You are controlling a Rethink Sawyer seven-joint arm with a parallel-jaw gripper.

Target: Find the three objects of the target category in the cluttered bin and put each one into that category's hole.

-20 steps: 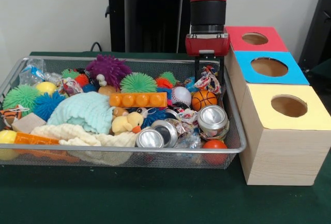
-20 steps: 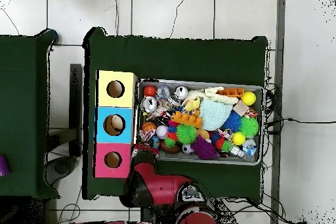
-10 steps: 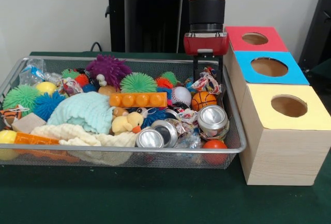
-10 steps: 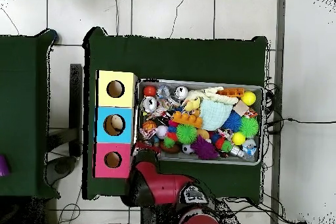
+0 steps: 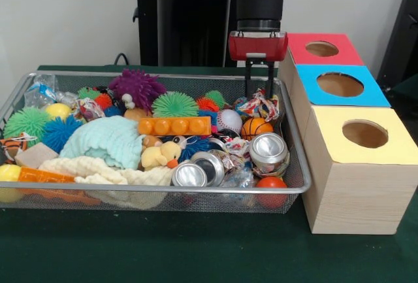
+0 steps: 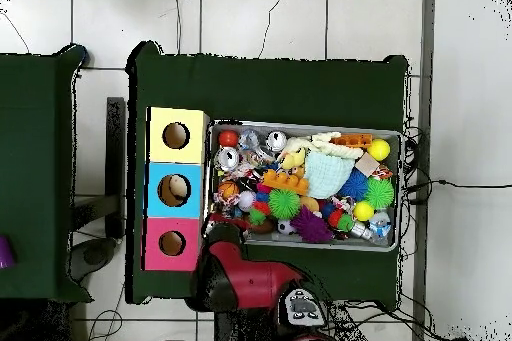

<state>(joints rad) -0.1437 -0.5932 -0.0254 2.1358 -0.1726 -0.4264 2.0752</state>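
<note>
Gripper [image 5: 259,91] has risen since a second ago, fingers open at a crumpled wrapper [image 5: 259,104] lying in the bin [image 5: 295,185].

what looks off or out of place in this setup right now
Little stands out. The open gripper is at a crumpled colourful wrapper inside the wire bin. The blue box already shows something pale in its hole; the yellow box and red box holes look dark. Nothing has spilled.
</note>
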